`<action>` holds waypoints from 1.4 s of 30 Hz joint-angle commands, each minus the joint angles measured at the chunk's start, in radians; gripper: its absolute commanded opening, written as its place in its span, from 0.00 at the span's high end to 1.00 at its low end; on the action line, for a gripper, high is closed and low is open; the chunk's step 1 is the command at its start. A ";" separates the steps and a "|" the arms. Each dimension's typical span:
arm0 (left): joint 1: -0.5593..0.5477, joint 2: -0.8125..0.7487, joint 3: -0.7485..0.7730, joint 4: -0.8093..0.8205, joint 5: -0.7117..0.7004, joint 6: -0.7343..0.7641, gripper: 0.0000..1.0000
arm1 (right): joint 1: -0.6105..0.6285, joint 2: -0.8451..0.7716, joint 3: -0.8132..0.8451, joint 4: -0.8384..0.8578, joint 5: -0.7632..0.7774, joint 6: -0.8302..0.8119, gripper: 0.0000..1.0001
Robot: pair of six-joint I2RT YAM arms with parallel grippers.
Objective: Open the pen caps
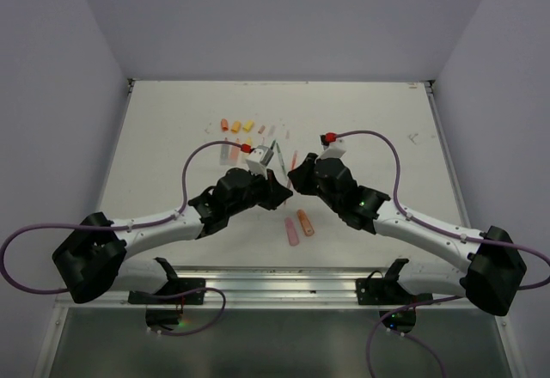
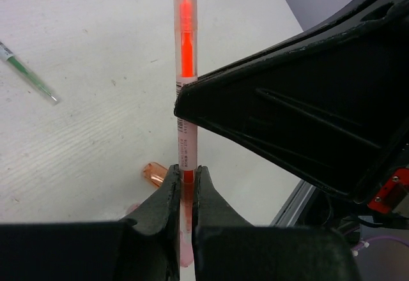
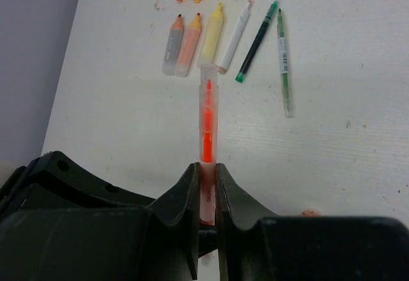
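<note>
Orange pen (image 3: 207,102), one, in left gripper (image 2: 185,180), right gripper (image 3: 206,174)

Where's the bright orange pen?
In both wrist views, the orange pen is pinched between the left gripper and right gripper, over the table, short of the opened pens.

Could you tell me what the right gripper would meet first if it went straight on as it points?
Probably the yellow highlighter lying uncapped on the table; the orange pen clamped in the right gripper would touch it first. Depth is unclear.
</note>
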 commanded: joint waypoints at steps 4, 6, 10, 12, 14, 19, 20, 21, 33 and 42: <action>-0.005 -0.005 0.018 0.038 -0.013 0.021 1.00 | 0.001 -0.031 0.016 0.024 0.049 0.016 0.64; -0.007 -0.012 0.008 0.035 -0.011 0.017 1.00 | -0.021 -0.030 0.033 0.005 0.049 0.008 0.58; -0.007 -0.022 -0.013 0.029 -0.011 0.013 1.00 | -0.058 -0.033 0.065 0.002 0.028 -0.007 0.50; -0.007 -0.025 -0.018 0.030 -0.007 0.010 1.00 | -0.068 -0.021 0.081 -0.001 0.023 -0.009 0.50; -0.007 -0.028 -0.018 0.035 -0.005 0.010 1.00 | -0.081 -0.012 0.096 -0.001 0.016 -0.013 0.50; -0.007 -0.034 -0.021 0.035 -0.002 0.010 1.00 | -0.090 0.021 0.127 0.005 -0.003 -0.018 0.55; -0.007 -0.035 -0.022 0.036 -0.002 0.010 1.00 | -0.091 0.024 0.131 0.005 -0.004 -0.018 0.56; -0.008 -0.036 -0.022 0.038 -0.002 0.010 1.00 | -0.091 0.030 0.133 0.005 -0.009 -0.016 0.58; -0.008 -0.052 -0.030 0.039 -0.005 0.014 1.00 | -0.093 0.090 0.151 0.011 -0.026 -0.015 0.80; -0.011 -0.048 -0.045 0.044 0.024 0.014 1.00 | -0.101 0.105 0.179 0.008 -0.014 -0.047 1.00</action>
